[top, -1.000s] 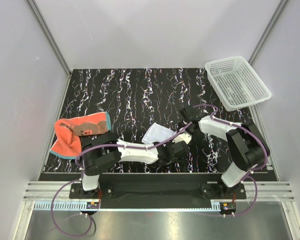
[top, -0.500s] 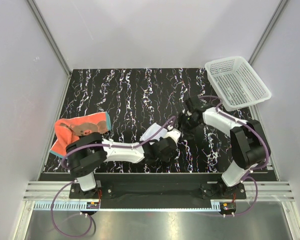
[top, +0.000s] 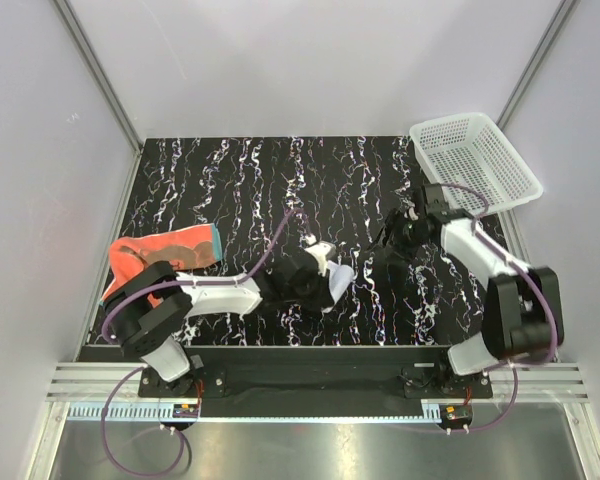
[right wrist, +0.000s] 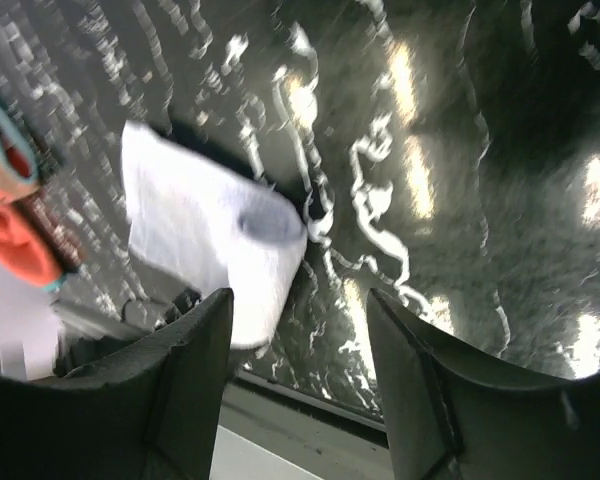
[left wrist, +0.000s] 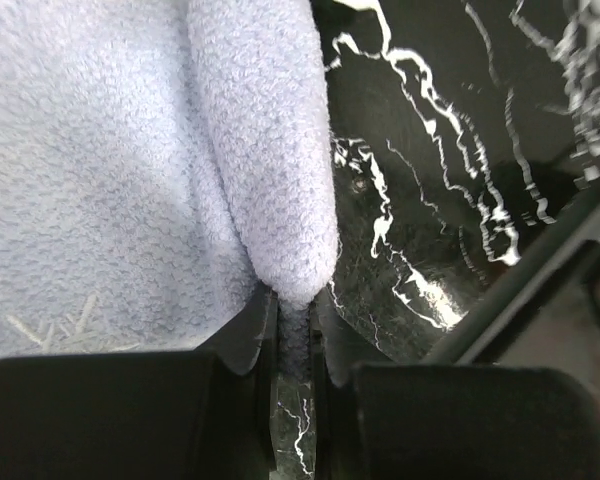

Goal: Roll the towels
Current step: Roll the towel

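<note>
1. Pinches a fold of the white towel (left wrist: 130, 180) between the nearly closed fingers (left wrist: 240, 340) of the left hand (left wrist: 292, 305), low in the left wrist view.
2. Shows that towel partly rolled, lying on the dark marbled surface (top: 280, 180) near the middle of the top view.
3. Holds the right hand (right wrist: 298, 300) partly open and empty, right of centre in the top view, apart from the white towel.
4. Places the orange-red towel (top: 165, 255) crumpled at the left edge of the surface, partly hidden by the left arm (top: 215, 295).
5. Sets the white mesh basket (top: 475, 165) in the upper right corner.
</note>
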Action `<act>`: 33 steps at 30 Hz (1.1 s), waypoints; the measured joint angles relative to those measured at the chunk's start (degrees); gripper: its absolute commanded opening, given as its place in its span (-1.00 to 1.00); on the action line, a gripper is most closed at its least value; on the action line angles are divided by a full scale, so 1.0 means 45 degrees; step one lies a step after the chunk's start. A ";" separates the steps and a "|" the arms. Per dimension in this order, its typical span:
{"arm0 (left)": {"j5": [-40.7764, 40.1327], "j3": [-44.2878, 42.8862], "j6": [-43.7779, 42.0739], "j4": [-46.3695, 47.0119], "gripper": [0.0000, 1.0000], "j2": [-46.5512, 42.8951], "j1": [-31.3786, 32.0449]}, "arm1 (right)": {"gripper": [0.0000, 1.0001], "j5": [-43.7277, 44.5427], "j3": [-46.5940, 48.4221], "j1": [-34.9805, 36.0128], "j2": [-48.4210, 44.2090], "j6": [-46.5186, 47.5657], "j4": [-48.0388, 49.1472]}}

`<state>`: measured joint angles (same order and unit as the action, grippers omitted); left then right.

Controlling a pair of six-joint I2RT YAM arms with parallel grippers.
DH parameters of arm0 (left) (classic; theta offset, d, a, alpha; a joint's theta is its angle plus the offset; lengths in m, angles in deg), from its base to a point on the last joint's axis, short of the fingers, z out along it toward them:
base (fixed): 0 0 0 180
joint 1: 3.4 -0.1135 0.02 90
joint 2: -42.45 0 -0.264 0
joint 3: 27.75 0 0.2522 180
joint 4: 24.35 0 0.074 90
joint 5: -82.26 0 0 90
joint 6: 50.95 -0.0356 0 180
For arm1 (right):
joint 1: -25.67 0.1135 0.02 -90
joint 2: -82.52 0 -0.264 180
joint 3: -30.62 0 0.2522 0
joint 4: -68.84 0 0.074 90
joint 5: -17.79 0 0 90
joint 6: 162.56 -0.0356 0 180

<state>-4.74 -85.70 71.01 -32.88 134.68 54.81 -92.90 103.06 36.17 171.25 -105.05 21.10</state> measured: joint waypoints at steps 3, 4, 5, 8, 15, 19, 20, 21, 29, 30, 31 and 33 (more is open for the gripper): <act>0.1515 0.0724 0.0777 0.1205 -1.00 -0.0015 -0.0976 | 0.25 -0.0758 -0.1467 0.0000 -0.1598 -0.0418 0.0937; 0.2050 0.1001 0.1093 0.1666 -1.00 -0.0015 -0.1258 | 0.25 -0.1122 -0.2035 0.0000 -0.2064 -0.0607 0.1316; 0.2385 0.1180 0.1336 0.1953 -1.00 -0.0010 -0.1394 | 0.26 -0.1481 -0.2691 0.0000 -0.2511 -0.0787 0.1909; 0.3609 0.1724 0.2356 0.3128 -1.00 0.0015 -0.1836 | 0.27 -0.2370 -0.4566 0.0000 -0.3638 -0.1336 0.3298; 0.5615 0.2793 0.5421 0.7014 -1.00 0.0835 -0.2608 | 0.26 -0.3808 -0.7130 0.0442 -0.3920 -0.2715 0.6790; 0.6149 0.3196 0.6819 0.9151 -1.00 0.1841 -0.2725 | 0.26 -0.3993 -0.7548 0.1345 -0.2900 -0.3424 0.8952; 0.6227 0.3298 0.7077 0.9578 -1.00 0.2059 -0.2725 | 0.26 -0.3997 -0.7572 0.1608 -0.2739 -0.3502 0.9190; 0.6290 0.3424 0.7363 0.9991 -1.00 0.2259 -0.2730 | 0.25 -0.3978 -0.7601 0.1865 -0.2463 -0.3643 0.9627; 0.6071 0.4352 0.8597 1.1783 -1.00 0.2613 -0.2783 | 0.21 -0.3852 -0.7616 0.2613 -0.1122 -0.4138 1.1283; 0.5945 0.4498 0.8689 1.1924 -1.00 0.2613 -0.2788 | 0.20 -0.3818 -0.7616 0.2613 -0.1059 -0.4158 1.1346; 0.5814 0.4648 0.8791 1.2050 -1.00 0.2613 -0.2788 | 0.19 -0.3755 -0.7616 0.2623 -0.1020 -0.4167 1.1400; 0.5571 0.4915 0.8922 1.2220 -1.00 0.2613 -0.2798 | 0.18 -0.3633 -0.7621 0.2647 -0.0923 -0.4182 1.1526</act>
<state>20.33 -63.58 111.16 22.11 146.43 42.23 -109.25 68.76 48.08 167.10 -123.87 72.97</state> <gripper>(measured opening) 0.123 0.600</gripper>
